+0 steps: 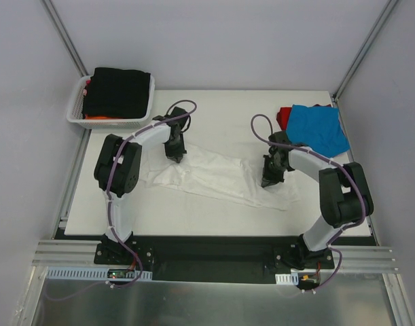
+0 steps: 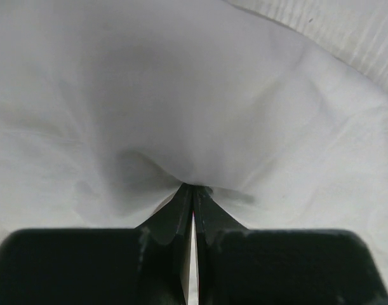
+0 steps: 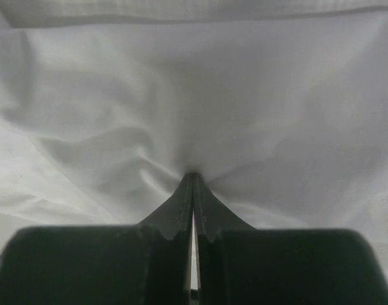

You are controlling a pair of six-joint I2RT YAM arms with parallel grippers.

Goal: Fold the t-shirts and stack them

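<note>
The white t-shirt (image 1: 214, 178) lies rumpled across the middle of the surface (image 1: 193, 217), strung between the two arms. The left claw (image 1: 176, 156) is clamped on a pinch of cloth at the shirt's far-left part, and the right claw (image 1: 269, 178) is clamped on a pinch at its right part. Both wrist views show fabric puckering into closed tips. Whether either pinch takes one layer or two cannot be told. Hazards noted: each bite looks shallow, so a lift or outward pull may slip the cloth from one claw and leave the shirt hanging lopsided. Unequal travel of the arms may twist the fold. A wide sweep on the right may snag the blue t-shirt (image 1: 319, 129) and red t-shirt (image 1: 284, 117) lying near.
</note>
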